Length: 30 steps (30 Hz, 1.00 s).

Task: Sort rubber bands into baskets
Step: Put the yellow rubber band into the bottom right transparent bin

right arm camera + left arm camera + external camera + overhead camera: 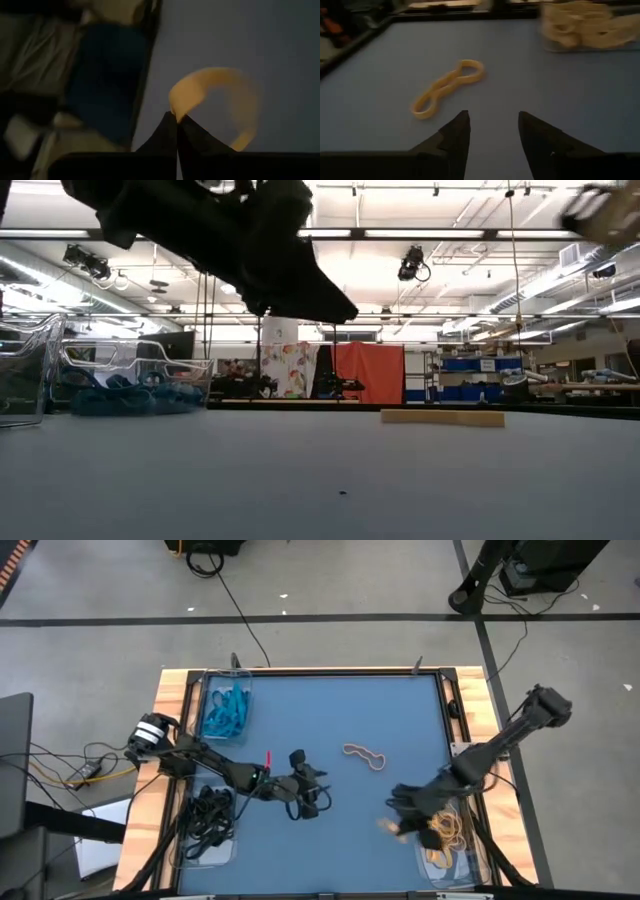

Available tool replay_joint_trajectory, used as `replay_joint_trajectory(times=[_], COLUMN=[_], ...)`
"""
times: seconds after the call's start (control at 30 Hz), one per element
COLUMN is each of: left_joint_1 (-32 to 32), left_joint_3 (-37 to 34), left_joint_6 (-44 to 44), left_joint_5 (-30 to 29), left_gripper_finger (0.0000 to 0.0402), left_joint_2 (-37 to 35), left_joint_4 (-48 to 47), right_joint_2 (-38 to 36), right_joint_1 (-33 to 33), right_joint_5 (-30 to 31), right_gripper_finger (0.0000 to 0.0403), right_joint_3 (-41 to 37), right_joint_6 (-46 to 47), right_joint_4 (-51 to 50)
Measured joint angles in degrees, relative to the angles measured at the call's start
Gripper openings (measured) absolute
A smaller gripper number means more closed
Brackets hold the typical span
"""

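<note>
The surface (330, 720) is covered by a matt, smooth blue mat, framed by pale unfinished wood (172, 710). The baskets (130, 375) are made of clear, glossy plastic. The tan rubber band (447, 87) on the mat looks smooth and dull. The fingers (452, 137) of the left gripper (492, 132) appear as matt black plastic.
</note>
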Motion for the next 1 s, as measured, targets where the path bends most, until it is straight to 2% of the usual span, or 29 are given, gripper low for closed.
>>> replay_joint_trajectory(times=[0.1, 0.23, 0.37, 0.47, 0.6, 0.77, 0.87, 1.0], left_joint_1=[0.6, 1.2, 3.7, 5.6, 7.9, 10.5, 12.4, 15.2], left_joint_3=[-0.1, -0.1, -0.1, 0.8, 2.3, 4.0, 4.9, 5.2], left_joint_6=[0.9, 3.4, 1.9, 1.3, 2.1, 5.0, 6.3, 8.6], left_joint_5=[-1.7, -1.1, 4.3, 6.1, 6.8, 10.1, 13.2, 15.2], left_gripper_finger=[0.0172, 0.0172, 0.0172, 0.0172, 0.0172, 0.0172, 0.0172, 0.0172], left_joint_2=[1.6, 6.1, 10.1, 11.8, 12.2, 12.2, 12.2, 12.2], left_joint_4=[1.0, 7.1, 11.8, 11.9, 12.0, 11.5, 10.3, 10.2], right_joint_2=[-5.6, -12.5, -18.0, -19.8, -19.5, -16.8, -14.7, -11.2], right_joint_1=[4.3, 10.2, 15.1, 17.6, 19.8, 20.4, 20.4, 20.4], right_joint_5=[-2.8, -5.5, -3.8, -2.1, -1.9, -0.2, 3.0, 4.0], right_gripper_finger=[0.0005, 0.0005, 0.0005, 0.0005, 0.0005, 0.0010, 0.0028, 0.0066], right_joint_3=[0.0, 0.0, 0.0, 0.0, 0.0, 0.0, 0.0, 0.0], right_joint_6=[4.6, 14.1, 22.4, 27.2, 30.6, 31.3, 31.3, 31.2], right_joint_4=[-5.6, -10.9, -16.7, -22.1, -27.8, -29.6, -29.8, -30.9])
